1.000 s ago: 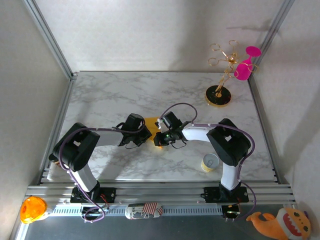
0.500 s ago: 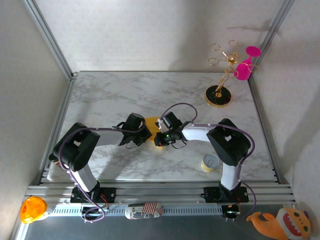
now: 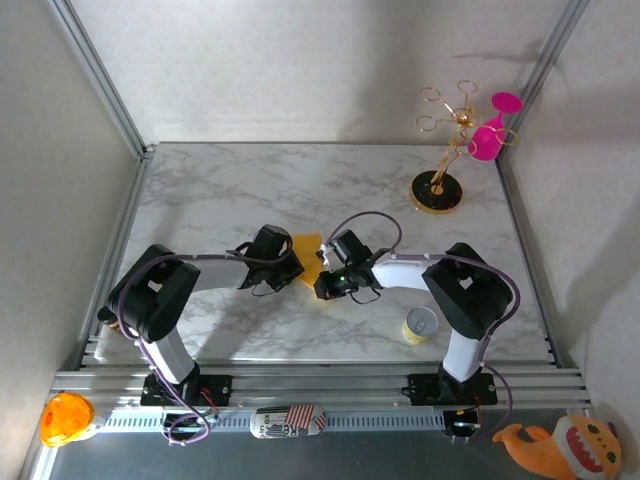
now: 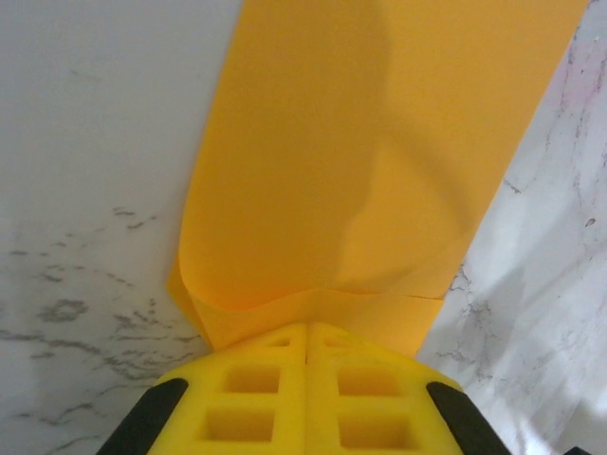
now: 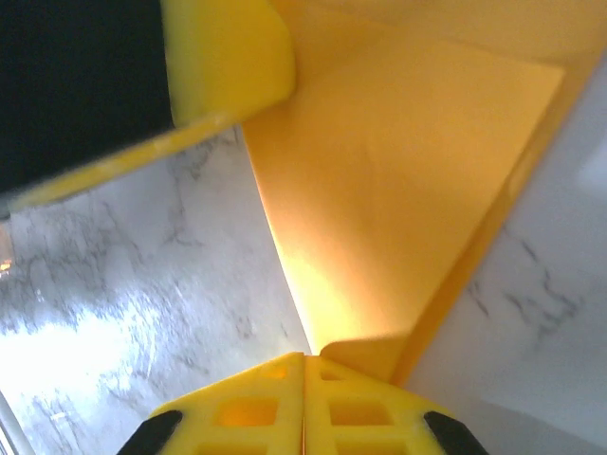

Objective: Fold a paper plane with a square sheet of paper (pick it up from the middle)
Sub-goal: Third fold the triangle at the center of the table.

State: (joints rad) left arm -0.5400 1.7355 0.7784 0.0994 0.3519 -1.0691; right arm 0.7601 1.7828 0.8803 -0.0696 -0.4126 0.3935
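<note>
From above, we see the square sheet of paper (image 3: 306,247) at the centre of the marble bench (image 3: 220,190), half hidden under both wrists. The wrist views show the grips. Our left hand (image 4: 307,329) is pinched shut on the sheet's rumpled near edge. Our right hand (image 5: 304,357) is clamped shut on a corner, where the paper rises folded into a trough.

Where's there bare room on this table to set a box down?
Free: back-left marble, between the left rail and the gold stand; the front strip between the arms. Crowded: the centre, where left pincer and right pincer pinch the paper, and by the cup.
</note>
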